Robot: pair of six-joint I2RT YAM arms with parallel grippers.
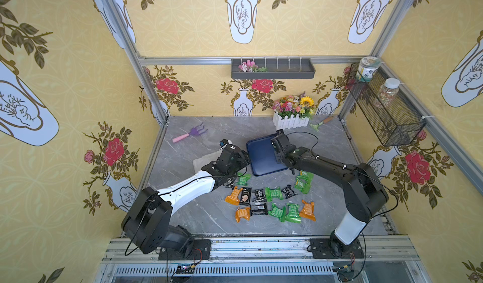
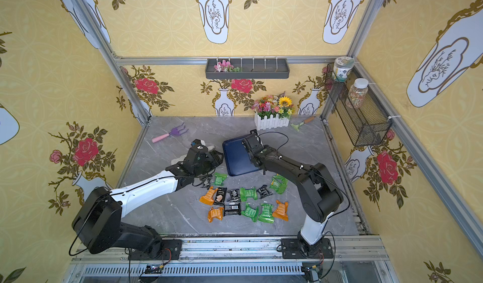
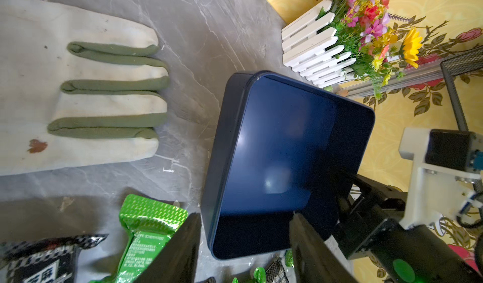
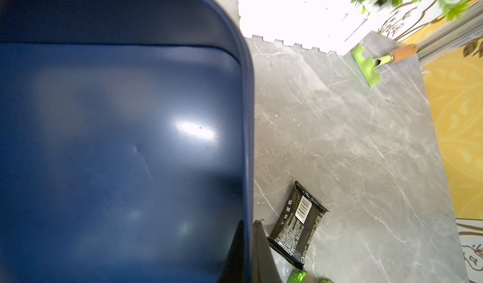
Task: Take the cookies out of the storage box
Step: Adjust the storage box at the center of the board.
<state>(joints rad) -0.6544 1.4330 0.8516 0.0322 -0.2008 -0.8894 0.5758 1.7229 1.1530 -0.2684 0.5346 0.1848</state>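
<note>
The right fingers (image 4: 261,258) are pinching the storage box (image 3: 274,151) wall; the left fingers (image 3: 180,253) are gaping empty beside it; cookies (image 1: 271,194) are littering the counter (image 1: 183,216).

In both top views the left arm (image 1: 188,187) hides most of the glove (image 1: 201,162); the right wrist view crops the blurred storage box (image 4: 117,137).

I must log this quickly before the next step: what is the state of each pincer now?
Left pincer: open, holding nothing.
Right pincer: closed on the wall of the storage box.
</note>
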